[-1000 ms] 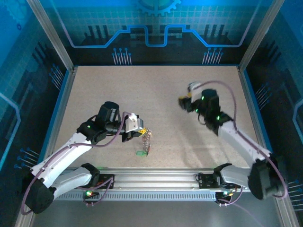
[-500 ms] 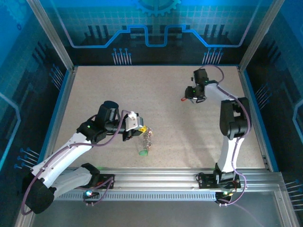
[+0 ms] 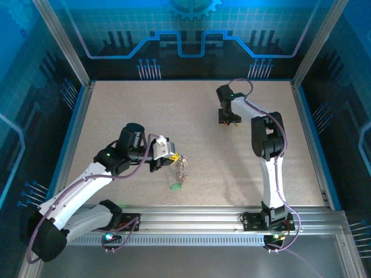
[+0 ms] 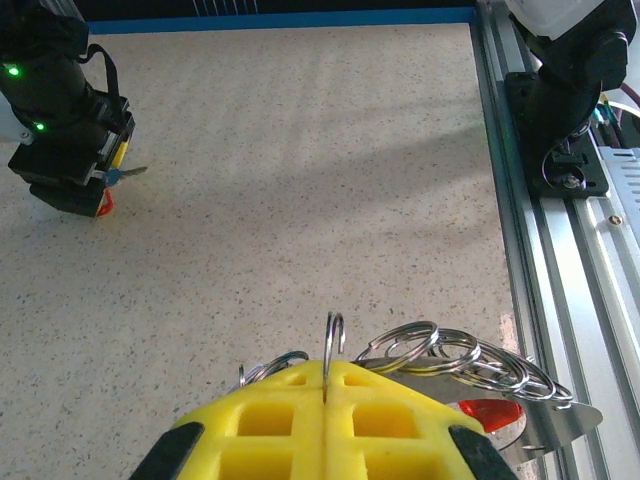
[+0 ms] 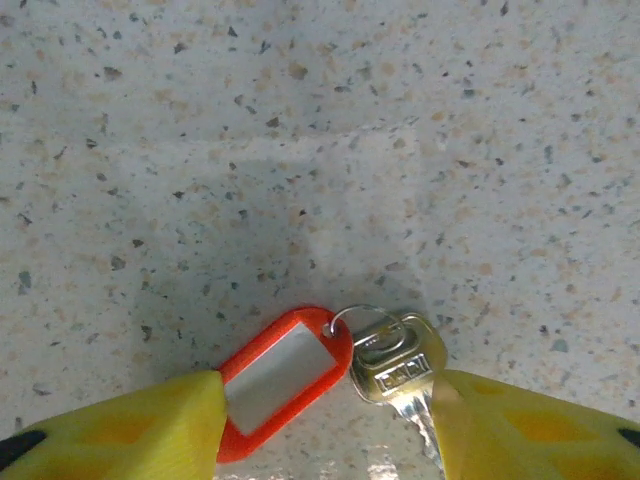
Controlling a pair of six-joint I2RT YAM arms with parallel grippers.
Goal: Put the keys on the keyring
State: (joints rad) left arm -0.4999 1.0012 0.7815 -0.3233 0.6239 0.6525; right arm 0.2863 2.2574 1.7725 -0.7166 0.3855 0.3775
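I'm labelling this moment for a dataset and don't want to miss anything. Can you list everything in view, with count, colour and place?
table: one, speckled beige, walled in blue
rail: one, silver, along the near table edge
key: one, brass with a red tag, lying on the far right part of the table
keyring: one, silvery loop, over the near left part of the table
small rings: several, silver, bunched on the keyring
red tag: one, red, among that bunch
green tag: one, green, lowest in the bunch
arms: two, white and black, bases at the near edge
left end effector: one, yellow, shut on the keyring
right end effector: one, yellow, open either side of the key
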